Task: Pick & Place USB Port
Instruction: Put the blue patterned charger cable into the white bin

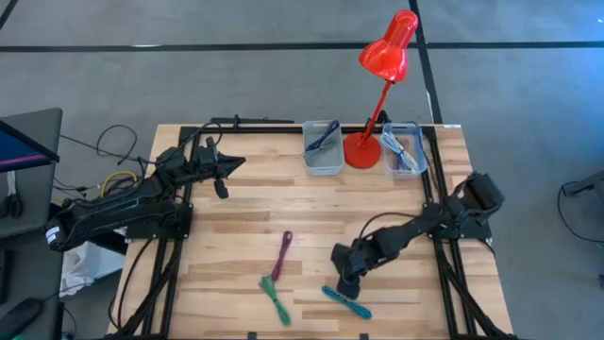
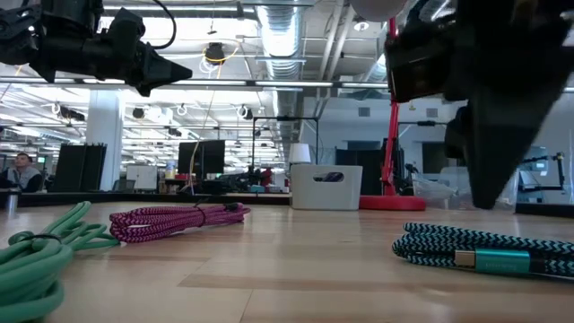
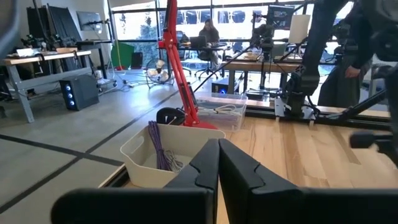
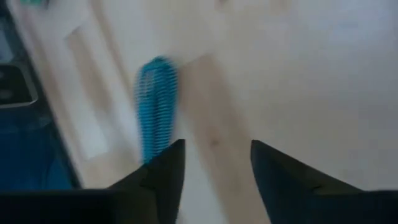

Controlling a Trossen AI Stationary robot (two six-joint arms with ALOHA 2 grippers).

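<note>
Teal cable (image 1: pixel 345 302) bundled flat on the counter near its front edge, right of centre, long axis slanting from upper left toward lower right in the high view; just below and beside the right end effector (image 1: pixel 345 283), which hangs above the cable's nearer end. From the right wrist view, seen as a blurred teal coil (image 4: pixel 155 106) ahead of the fingers (image 4: pixel 165 171) and off to one side of the gap, not between them. Right end effector apart, fingers spread with bare wood showing in the gap, holding nothing and touching nothing visible. Clearly the nearer arm; likely needs a small shift sideways to straddle the bundle across its narrow width before closing. Left end effector (image 1: pixel 231 164) well away near the counter's back-left corner, fingers together and empty, waiting. Magenta cable (image 1: pixel 282 256) and green cable (image 1: pixel 275 298) lying left of the teal one, apart from it. Grey bin (image 1: pixel 323 147), red lamp (image 1: pixel 363 149) and clear bin (image 1: pixel 404 149) along the back edge
</note>
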